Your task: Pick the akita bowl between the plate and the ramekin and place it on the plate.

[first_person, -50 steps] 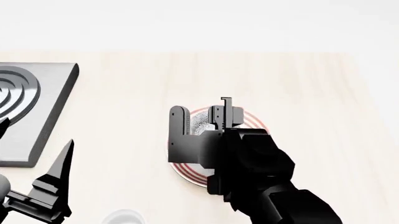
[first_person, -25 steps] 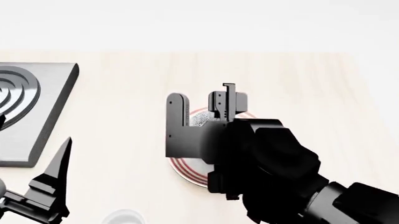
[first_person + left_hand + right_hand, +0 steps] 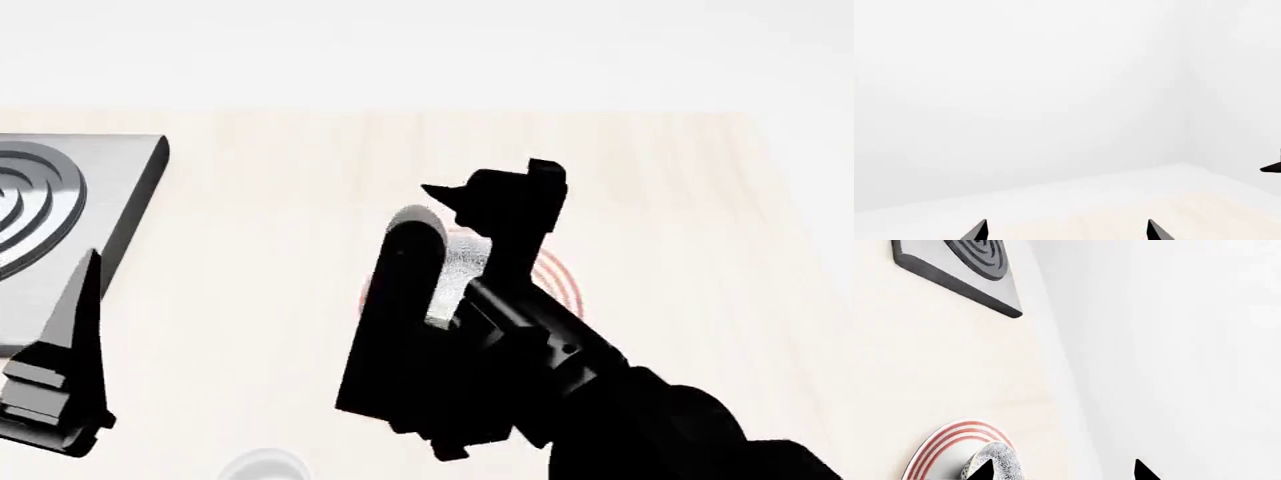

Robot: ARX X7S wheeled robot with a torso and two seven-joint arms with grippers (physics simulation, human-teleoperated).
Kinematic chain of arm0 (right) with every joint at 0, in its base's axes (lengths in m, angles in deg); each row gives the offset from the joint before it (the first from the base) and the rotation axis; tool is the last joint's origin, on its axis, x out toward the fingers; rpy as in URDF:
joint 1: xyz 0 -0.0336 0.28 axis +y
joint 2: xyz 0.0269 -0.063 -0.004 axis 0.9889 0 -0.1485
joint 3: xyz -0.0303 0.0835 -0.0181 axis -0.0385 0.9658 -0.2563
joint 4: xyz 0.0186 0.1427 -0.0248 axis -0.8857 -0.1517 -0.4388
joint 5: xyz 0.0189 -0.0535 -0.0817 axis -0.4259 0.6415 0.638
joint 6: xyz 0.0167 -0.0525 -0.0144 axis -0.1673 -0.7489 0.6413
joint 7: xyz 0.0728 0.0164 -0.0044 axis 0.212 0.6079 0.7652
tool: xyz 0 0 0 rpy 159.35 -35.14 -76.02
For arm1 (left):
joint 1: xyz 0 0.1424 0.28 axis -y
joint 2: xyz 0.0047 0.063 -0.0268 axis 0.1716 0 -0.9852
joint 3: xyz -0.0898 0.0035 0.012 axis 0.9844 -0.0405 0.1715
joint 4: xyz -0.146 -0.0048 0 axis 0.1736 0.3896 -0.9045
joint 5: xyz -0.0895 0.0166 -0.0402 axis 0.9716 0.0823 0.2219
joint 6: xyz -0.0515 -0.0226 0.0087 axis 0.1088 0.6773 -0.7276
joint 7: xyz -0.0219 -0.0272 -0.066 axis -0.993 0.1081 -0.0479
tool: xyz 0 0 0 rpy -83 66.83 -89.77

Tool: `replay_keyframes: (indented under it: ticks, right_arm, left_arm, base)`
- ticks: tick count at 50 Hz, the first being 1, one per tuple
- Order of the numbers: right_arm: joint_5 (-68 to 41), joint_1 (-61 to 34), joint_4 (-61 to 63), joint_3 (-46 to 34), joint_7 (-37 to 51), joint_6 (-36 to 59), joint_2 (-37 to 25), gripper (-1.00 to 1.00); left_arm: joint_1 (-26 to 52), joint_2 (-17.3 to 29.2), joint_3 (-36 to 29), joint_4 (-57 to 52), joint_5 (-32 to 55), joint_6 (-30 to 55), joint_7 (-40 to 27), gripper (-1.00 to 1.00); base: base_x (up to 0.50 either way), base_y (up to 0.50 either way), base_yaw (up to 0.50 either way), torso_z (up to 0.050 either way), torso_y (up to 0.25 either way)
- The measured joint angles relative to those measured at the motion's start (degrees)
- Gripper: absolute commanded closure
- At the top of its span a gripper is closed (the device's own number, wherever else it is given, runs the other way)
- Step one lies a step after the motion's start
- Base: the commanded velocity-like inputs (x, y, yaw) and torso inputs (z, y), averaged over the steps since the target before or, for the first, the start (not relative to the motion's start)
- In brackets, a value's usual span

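Note:
The akita bowl (image 3: pixel 1002 461), speckled grey and white, sits on the plate (image 3: pixel 934 447), a white plate with red rings. My right gripper (image 3: pixel 1062 471) is open and holds nothing; one fingertip (image 3: pixel 983 471) shows just in front of the bowl. In the head view my right arm hangs raised and tilted over the plate (image 3: pixel 558 282) and hides most of it; a patch of the bowl (image 3: pixel 462 262) shows beside the arm. The ramekin (image 3: pixel 264 466) peeks in at the near edge. My left gripper (image 3: pixel 1065 232) is open and empty, off to the left.
A grey stove block (image 3: pixel 60 225) with a round ringed burner lies at the table's left; it also shows in the right wrist view as the stove block (image 3: pixel 954 267). A white wall stands behind the pale wooden table (image 3: pixel 667 200).
My right gripper has lifted off the bowl and tilted upward, leaving the bowl on the plate. My left gripper has shifted left and up.

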Motion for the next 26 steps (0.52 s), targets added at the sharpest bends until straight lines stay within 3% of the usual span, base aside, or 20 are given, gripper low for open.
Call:
replay_keyframes:
  ticks: [13, 26]
  right_arm:
    - [-8.48, 16.73, 21.27, 16.58, 28.00, -9.62, -15.54, -1.00]
    - [-6.12, 30.40, 28.06, 16.55, 54.99, -33.54, -32.49, -1.00]
  left_arm:
    - [-4.10, -3.71, 5.52, -2.87, -2.01, -10.76, -1.49, -1.00]
    - [-7.27, -8.94, 9.66, -2.69, -6.44, -23.33, -2.45, -1.00]
  base:
    - [0.00, 0.00, 0.00, 0.000, 0.000]
    - [0.00, 0.00, 0.00, 0.000, 0.000]
